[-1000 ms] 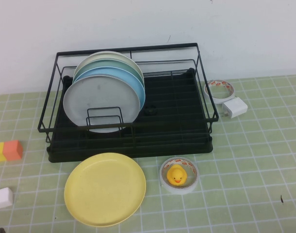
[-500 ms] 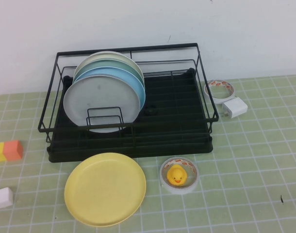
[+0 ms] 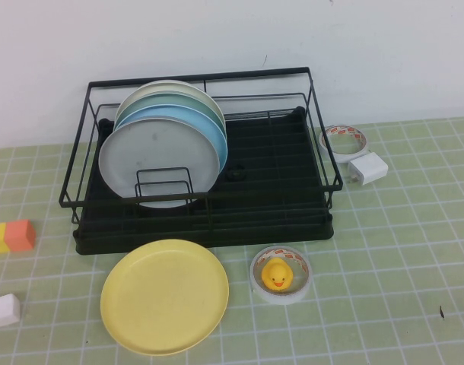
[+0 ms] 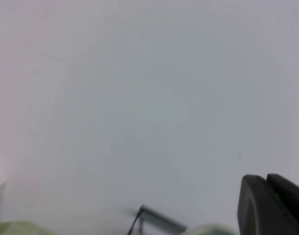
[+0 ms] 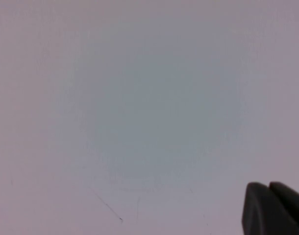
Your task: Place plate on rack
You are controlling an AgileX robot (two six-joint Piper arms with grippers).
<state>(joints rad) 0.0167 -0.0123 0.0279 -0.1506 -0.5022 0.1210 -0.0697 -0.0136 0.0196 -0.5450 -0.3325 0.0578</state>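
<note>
While both my arms sit out of the high view, the pale-yellow plate [image 3: 164,296] lies flat on the green checked table [image 3: 399,251], just in front of the black wire dish rack [image 3: 278,190] and right up against it. 4 plates or so stand upright in the rack's left slots, a grey-white plate [image 3: 152,156] foremost with a light blue plate [image 3: 214,131] behind it. A rubber duck [image 3: 277,274] sits inside a tape roll [image 3: 281,290] just right of the yellow plate. My left gripper [image 4: 273,205] shows only a dark fingertip against the white wall, and my right gripper [image 5: 272,208] likewise; both are fully shut on nothing.
</note>
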